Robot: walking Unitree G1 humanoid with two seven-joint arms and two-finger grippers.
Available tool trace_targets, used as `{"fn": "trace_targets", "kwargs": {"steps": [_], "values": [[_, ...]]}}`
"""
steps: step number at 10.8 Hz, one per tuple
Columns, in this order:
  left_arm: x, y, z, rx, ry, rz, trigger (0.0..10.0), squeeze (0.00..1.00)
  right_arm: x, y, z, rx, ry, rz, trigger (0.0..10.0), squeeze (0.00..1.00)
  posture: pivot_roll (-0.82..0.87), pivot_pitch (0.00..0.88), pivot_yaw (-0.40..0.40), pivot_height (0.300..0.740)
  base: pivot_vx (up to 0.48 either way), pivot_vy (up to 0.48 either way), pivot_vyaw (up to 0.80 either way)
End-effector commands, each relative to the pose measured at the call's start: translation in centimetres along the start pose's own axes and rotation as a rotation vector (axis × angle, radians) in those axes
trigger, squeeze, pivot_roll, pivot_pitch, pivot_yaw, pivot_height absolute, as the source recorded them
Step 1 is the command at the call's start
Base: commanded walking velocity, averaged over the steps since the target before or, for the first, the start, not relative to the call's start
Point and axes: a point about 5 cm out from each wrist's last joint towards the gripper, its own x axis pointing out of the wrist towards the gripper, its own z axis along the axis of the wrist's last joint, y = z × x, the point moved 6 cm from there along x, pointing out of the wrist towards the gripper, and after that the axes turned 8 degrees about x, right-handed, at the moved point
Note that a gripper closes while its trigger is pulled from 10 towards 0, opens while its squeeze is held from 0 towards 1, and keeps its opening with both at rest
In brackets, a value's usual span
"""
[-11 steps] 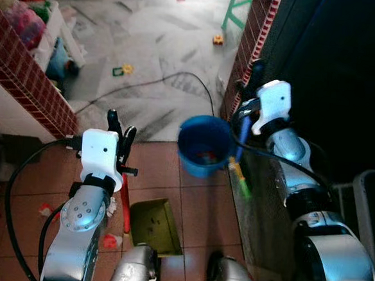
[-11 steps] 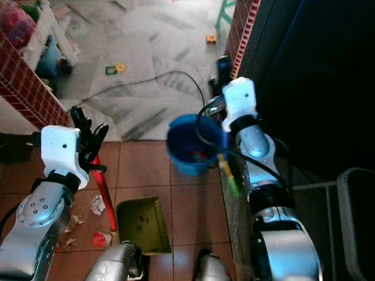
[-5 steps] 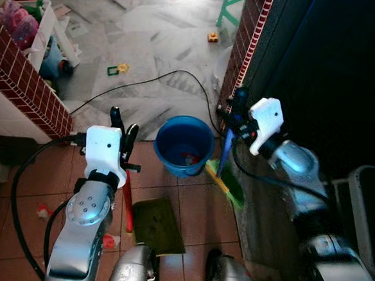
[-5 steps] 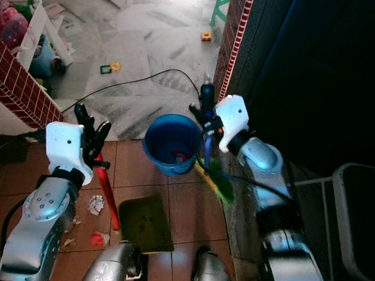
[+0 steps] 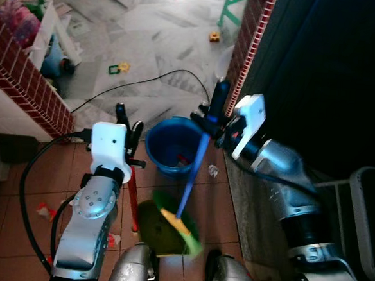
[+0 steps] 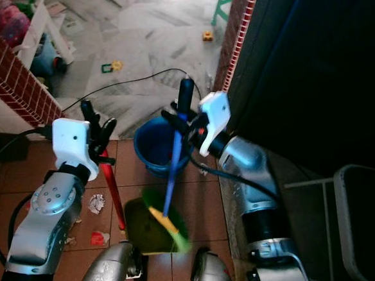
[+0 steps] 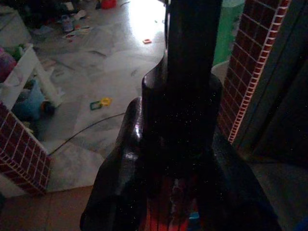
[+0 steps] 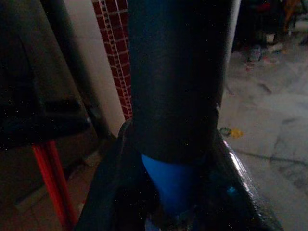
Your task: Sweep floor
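Observation:
My right gripper (image 5: pixel 216 115) is shut on the black grip of a blue-handled broom (image 5: pixel 193 173). The broom slants down to the left, and its blurred green and yellow head (image 5: pixel 180 225) is over the green dustpan (image 5: pixel 157 228) on the red tiles. My left gripper (image 5: pixel 128 122) is shut on the dustpan's upright red handle (image 5: pixel 133 201). In the left wrist view the fingers (image 7: pixel 120 163) close around that dark handle. A blue bucket (image 5: pixel 168 145) stands just behind the dustpan. Red and white scraps (image 6: pixel 97 203) lie on the tiles to the left.
A red brick wall (image 5: pixel 24 78) runs along the left and a brick pillar (image 5: pixel 249 35) stands by the dark wall on the right. A black cable (image 5: pixel 146 83) and small toys (image 5: pixel 122 66) lie on the marble floor beyond. A grey bin (image 5: pixel 365 217) is at the right.
The right arm has swung the broom left from beside the wall, so its head went from near the bucket to over the dustpan. The left gripper stays on the red handle.

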Motion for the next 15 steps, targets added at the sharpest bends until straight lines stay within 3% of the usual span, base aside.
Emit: {"fn": "trace_targets", "kwargs": {"steps": [1, 2, 3, 4, 5, 6, 7, 8, 10, 12, 13, 14, 15], "values": [[0.1, 0.0, 0.2, 0.0, -0.014, 0.006, 10.0, 0.0, 0.2, 0.6, 1.8, 0.017, -0.062, 0.027, 10.0, 0.0, 0.08, 0.192, 0.021, 0.74, 0.0, 0.0, 0.0], [0.4, -0.3, 0.4, -0.005, -0.024, 0.002, 10.0, 0.0, -0.3, 0.1, 3.2, -0.061, -0.082, 0.013, 10.0, 0.0, 0.07, 0.18, 0.019, 0.74, 0.0, 0.0, 0.0], [0.6, -0.4, 0.5, -0.007, -0.029, 0.002, 10.0, 0.0, -1.5, 0.1, 2.6, -0.132, -0.001, 0.054, 10.0, 0.0, 0.06, 0.17, 0.015, 0.74, 0.0, 0.0, 0.0], [0.9, -0.4, 0.5, -0.009, -0.032, 0.003, 10.0, 0.0, -3.9, -0.2, 0.8, -0.106, 0.127, 0.093, 10.0, 0.0, 0.05, 0.162, 0.014, 0.74, 0.0, 0.0, 0.0], [1.0, -0.5, 0.5, -0.015, -0.038, 0.001, 10.0, 0.0, -7.4, -1.1, -2.0, -0.115, 0.322, 0.102, 10.0, 0.0, 0.04, 0.159, 0.013, 0.74, 0.0, 0.0, 0.0], [1.0, -0.6, 0.5, -0.018, -0.039, 0.0, 10.0, 0.0, -8.6, -1.6, -3.3, -0.13, 0.405, 0.091, 10.0, 0.0, 0.03, 0.155, 0.013, 0.74, 0.0, 0.0, 0.0], [1.2, -1.0, 0.6, -0.024, -0.048, -0.005, 10.0, 0.0, -10.9, -5.1, -5.8, -0.255, 0.581, -0.066, 10.0, 0.0, 0.02, 0.148, 0.013, 0.74, 0.0, 0.0, 0.0], [1.4, -1.0, 0.7, -0.026, -0.053, -0.005, 10.0, 0.0, -11.5, -7.7, -6.0, -0.326, 0.625, -0.21, 10.0, 0.0, 0.02, 0.144, 0.013, 0.74, 0.0, 0.0, 0.0], [1.5, -0.6, 0.9, -0.019, -0.062, 0.003, 10.0, 0.0, -12.0, -11.4, -4.7, -0.396, 0.625, -0.436, 10.0, 0.0, 0.04, 0.135, 0.011, 0.74, 0.0, 0.0, 0.0], [1.4, -0.2, 0.8, -0.01, -0.063, 0.01, 10.0, 0.0, -11.9, -13.9, -2.4, -0.517, 0.542, -0.6, 10.0, 0.0, 0.05, 0.127, 0.008, 0.74, 0.0, 0.0, 0.0], [1.5, -0.2, 0.8, -0.009, -0.065, 0.01, 10.0, 0.0, -10.7, -14.3, -1.0, -0.537, 0.421, -0.66, 10.0, 0.0, 0.05, 0.124, 0.008, 0.74, 0.0, 0.0, 0.0], [1.6, -0.3, 0.9, -0.009, -0.066, 0.008, 10.0, 0.0, -10.1, -14.2, -0.8, -0.53, 0.378, -0.663, 10.0, 0.0, 0.05, 0.122, 0.009, 0.74, 0.0, 0.0, 0.0], [1.6, -0.5, 0.9, -0.009, -0.067, 0.004, 10.0, 0.0, -8.9, -13.3, -0.9, -0.501, 0.319, -0.621, 10.0, 0.0, 0.06, 0.121, 0.012, 0.74, 0.0, 0.0, 0.0]]}}
